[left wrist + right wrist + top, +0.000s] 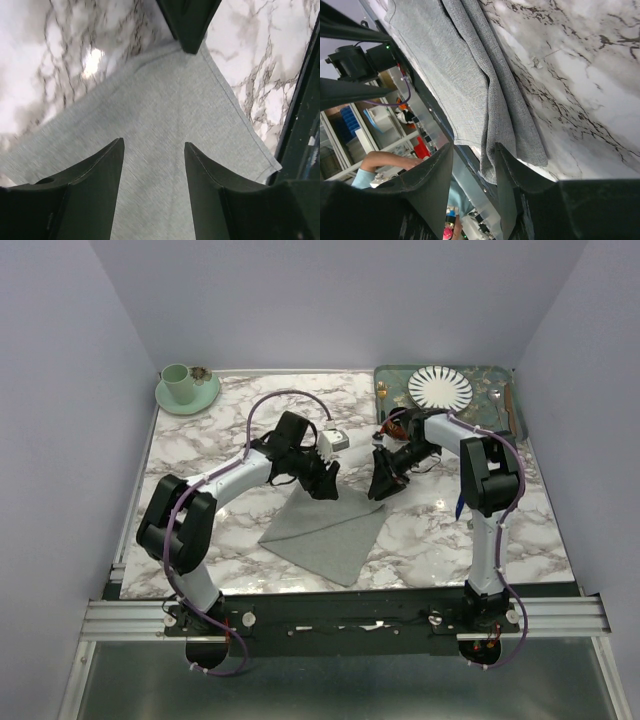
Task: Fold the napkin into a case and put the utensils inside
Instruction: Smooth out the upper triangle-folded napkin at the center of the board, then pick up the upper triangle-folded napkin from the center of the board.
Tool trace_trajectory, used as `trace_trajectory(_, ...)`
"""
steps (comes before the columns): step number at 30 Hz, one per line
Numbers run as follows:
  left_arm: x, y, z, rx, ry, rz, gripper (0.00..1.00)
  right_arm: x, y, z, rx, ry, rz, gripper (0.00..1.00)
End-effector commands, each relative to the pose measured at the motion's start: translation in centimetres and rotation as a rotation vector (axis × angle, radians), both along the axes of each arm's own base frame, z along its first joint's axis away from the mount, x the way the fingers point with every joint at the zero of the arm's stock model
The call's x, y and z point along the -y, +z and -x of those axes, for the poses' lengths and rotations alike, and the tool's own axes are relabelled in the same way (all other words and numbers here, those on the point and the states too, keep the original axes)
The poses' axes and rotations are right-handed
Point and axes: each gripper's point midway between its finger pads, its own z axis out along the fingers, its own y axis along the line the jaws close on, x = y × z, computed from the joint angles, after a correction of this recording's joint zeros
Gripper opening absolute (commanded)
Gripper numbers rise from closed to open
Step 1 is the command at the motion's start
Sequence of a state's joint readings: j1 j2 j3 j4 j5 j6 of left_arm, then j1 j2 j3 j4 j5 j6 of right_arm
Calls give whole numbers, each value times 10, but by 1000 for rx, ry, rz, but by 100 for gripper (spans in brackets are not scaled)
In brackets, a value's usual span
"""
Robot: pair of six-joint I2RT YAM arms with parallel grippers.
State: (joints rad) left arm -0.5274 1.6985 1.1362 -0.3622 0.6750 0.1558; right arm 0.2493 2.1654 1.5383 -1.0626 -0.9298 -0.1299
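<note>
The napkin (325,537) lies partly folded on the marble table (450,540), near the front middle. Its far corner lies flat under the left gripper (154,142), whose jaws stand apart. A doubled edge runs between the jaws of the right gripper (474,147); I cannot tell whether they pinch it.

The napkin (325,535) is presenting as soft grey woven cloth, matt, with a fine, slightly rough weave and stitched hems. The table (200,440) is showing a smooth, glossy marble-patterned top that is reflecting light. The left gripper (153,145) is showing matt black plastic. The plate (440,388) is appearing glossy and glazed. The rail (130,618) is showing bare, dull metal.
</note>
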Motion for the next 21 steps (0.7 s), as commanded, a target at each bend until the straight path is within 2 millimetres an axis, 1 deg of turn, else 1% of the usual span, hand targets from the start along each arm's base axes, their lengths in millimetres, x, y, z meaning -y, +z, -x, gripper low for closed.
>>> trace_trajectory(1,27,30,-26,281,-235,117,61,3,-2,2,26,2,40,47)
trace_trajectory(2,26,26,-27,334,-314,99,61,6,-4,2,37,3,67,47)
trace_trajectory(3,32,38,-35,382,-356,113,61,8,-6,4,34,3,78,47)
trace_trajectory(4,35,28,-38,380,-391,102,61,9,-7,4,36,4,87,48)
trace_trajectory(5,35,23,-33,403,-466,79,60,12,-8,3,46,1,103,48)
trace_trajectory(6,41,30,-43,442,-489,66,59,13,-7,2,47,-3,106,49)
trace_trajectory(7,43,16,-45,431,-522,42,59,15,-7,1,47,-11,108,50)
trace_trajectory(8,42,10,-42,406,-545,18,57,16,-7,-1,50,-17,113,51)
trace_trajectory(9,49,13,-46,450,-584,8,56,18,-6,-2,51,-24,114,52)
trace_trajectory(10,50,1,-49,434,-594,-15,56,21,-4,-5,57,-35,116,54)
trace_trajectory(11,50,-2,-47,422,-611,-22,56,24,-5,-7,58,-42,125,55)
trace_trajectory(12,55,-2,-49,443,-632,-24,56,27,-6,-8,57,-48,130,56)
trace_trajectory(13,57,-10,-49,434,-645,-40,56,31,-6,-11,57,-61,132,59)
trace_trajectory(14,57,-14,-45,416,-665,-52,56,33,-6,-12,56,-67,134,59)
trace_trajectory(15,60,-13,-46,424,-681,-56,56,35,-6,-12,49,-74,134,60)
trace_trajectory(16,62,-21,-42,420,-710,-65,56,39,-6,-13,46,-82,133,61)
trace_trajectory(21,67,-36,-34,413,-763,-113,54,43,-9,-9,26,-91,134,64)
